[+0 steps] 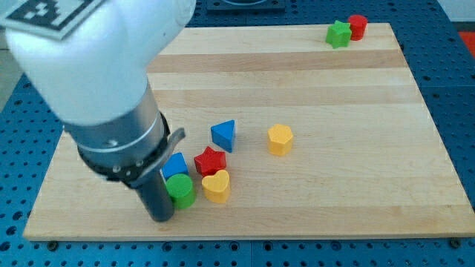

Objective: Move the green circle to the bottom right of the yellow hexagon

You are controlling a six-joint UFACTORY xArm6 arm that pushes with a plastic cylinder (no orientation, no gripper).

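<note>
The green circle [180, 190] lies near the view's bottom left, close beside a yellow heart [217, 186] on its right and touching a blue block [175, 165] just above it. The yellow hexagon [280, 139] sits apart, up and to the right near the board's middle. My tip [161, 217] is at the lower end of the dark rod, directly left of the green circle and touching or nearly touching it. The large white and grey arm body hides the board's left part.
A red star [210, 160] sits above the yellow heart. A blue triangle [223, 135] lies above the star. A green star [338, 34] and a red block [358, 27] stand at the top right. The board's bottom edge [245, 236] is close below the cluster.
</note>
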